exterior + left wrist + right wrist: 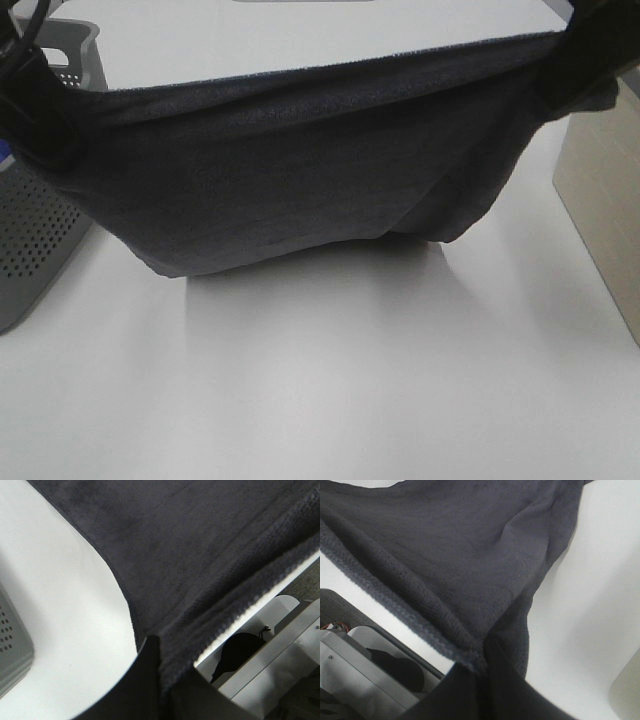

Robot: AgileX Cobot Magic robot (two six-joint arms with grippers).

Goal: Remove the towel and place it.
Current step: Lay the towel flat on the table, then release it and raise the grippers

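Over the surface [330, 380], towel [300, 170] is hanging stretched between left claw [50, 135] at 9 o'clock and right claw [575, 70] at 2 o'clock, both pinching its upper edge.

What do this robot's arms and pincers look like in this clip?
Both arms are black: the left arm has a thin black cable looping near its top, and the right arm shows only as a dark bulky shape. The left pincer and right pincer have smooth, flat, matte black fingers, with no markings visible.
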